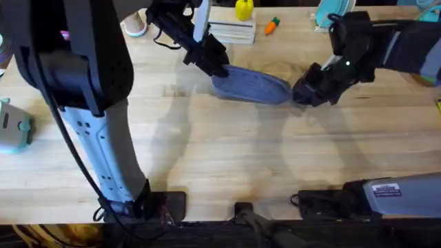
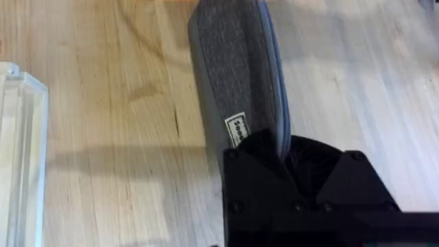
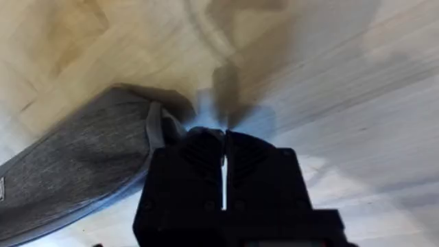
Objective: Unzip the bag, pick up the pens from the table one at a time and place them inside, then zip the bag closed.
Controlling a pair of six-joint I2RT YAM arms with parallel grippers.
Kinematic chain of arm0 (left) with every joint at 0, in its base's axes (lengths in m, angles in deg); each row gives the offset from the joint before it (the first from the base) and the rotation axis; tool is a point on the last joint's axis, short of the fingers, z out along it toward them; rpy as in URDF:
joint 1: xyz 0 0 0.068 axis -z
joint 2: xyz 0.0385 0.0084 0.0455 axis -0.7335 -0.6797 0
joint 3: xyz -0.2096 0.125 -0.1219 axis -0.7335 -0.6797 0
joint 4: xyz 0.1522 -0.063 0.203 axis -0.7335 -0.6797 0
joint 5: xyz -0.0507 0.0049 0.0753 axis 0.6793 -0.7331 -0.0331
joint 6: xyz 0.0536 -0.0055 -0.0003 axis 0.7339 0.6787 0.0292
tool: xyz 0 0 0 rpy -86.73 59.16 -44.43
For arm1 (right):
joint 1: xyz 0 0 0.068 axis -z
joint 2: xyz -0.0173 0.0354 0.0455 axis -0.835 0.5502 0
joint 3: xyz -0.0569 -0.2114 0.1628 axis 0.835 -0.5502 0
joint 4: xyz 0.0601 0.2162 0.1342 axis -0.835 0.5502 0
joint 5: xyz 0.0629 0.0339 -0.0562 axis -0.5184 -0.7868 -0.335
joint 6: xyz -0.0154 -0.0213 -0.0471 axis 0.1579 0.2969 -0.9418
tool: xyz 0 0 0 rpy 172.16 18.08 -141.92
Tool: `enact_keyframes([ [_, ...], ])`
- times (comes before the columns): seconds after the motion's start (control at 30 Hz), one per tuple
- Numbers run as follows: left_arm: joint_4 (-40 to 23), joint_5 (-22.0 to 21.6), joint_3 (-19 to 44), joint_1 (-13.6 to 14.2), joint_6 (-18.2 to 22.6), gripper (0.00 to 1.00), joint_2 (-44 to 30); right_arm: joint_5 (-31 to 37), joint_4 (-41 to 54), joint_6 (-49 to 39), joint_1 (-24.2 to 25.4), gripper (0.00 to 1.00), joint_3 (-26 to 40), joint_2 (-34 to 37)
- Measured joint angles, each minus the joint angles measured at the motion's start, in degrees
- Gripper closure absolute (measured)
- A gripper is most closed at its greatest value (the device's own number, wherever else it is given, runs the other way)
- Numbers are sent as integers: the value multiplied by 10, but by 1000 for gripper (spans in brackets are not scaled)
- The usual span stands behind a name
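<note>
Two grippers pinch the bag (image 1: 251, 85): left gripper (image 1: 215, 63) hides one end, right gripper (image 1: 305, 91) the other. Its white label (image 2: 237, 127) is in view, partly readable.

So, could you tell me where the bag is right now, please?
In the overhead view the bag is held over the table, far centre, between the left gripper at one end and the right gripper at the other.
</note>
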Motion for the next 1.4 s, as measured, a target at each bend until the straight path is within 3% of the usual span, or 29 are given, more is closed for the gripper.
enact_keyframes([
  [0.43,0,-11,0,-1,0,957,-4,7,28,0,8,968,-10,-13],
  [0.7,-2,-24,0,-13,0,957,-4,45,93,-45,17,952,31,-94],
  [0.73,-2,-27,0,-17,0,957,-4,50,99,-52,19,907,38,-110],
  [0.77,-2,-30,0,-20,0,957,-4,55,104,-58,20,794,45,-126],
  [0.93,-3,-35,0,-27,0,957,-4,66,109,-92,21,83,66,-208],
  [0.97,-3,-35,0,-27,0,957,-4,67,109,-97,21,27,67,-223],
  [1.4,-4,-41,0,-27,0,951,-4,72,116,-123,21,7,67,-366],
])
